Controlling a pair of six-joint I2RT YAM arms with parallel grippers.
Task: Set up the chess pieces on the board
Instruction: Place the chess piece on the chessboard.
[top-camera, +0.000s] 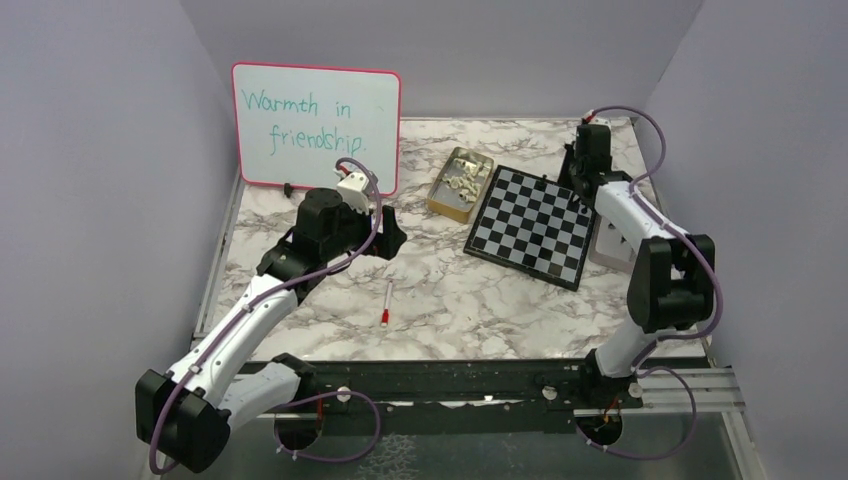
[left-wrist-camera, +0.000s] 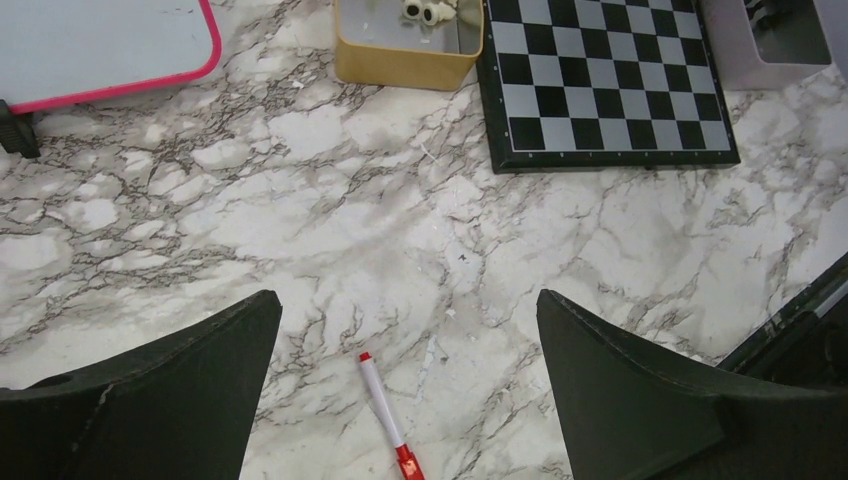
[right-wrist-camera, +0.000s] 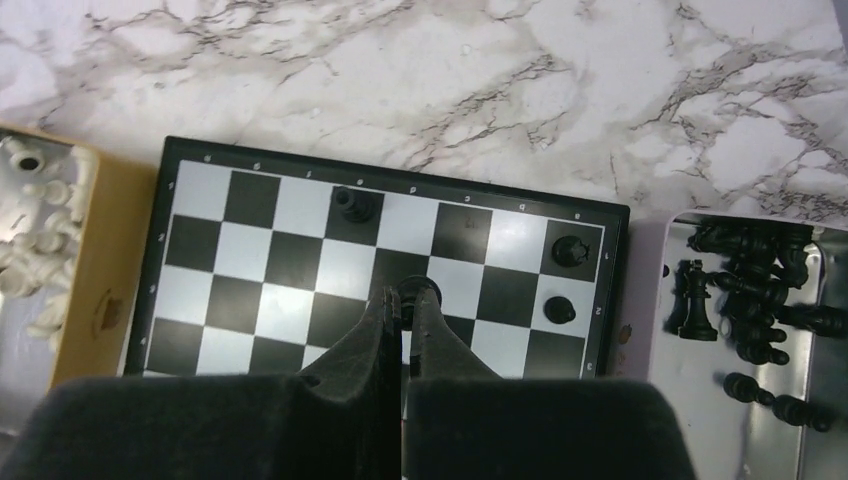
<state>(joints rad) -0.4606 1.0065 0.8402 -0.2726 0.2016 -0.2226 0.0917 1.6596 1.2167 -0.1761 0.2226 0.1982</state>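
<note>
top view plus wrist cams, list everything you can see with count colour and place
board: one, black and silvery checks, right of centre
black pieces on board: three, glossy black, standing on squares
held black piece: one, black, pinched over the board
loose black pieces: many, black, in silver tin
cream pieces: many, cream, in gold tin
silver tin: one, right of board
gold tin: one, left of board
whiteboard: one, pink frame, green writing, back left
marker: one, white, red cap, front centre
table: one, grey-veined white marble
left end effector: black, open above marker
right end effector: black, shut on held black piece
</note>
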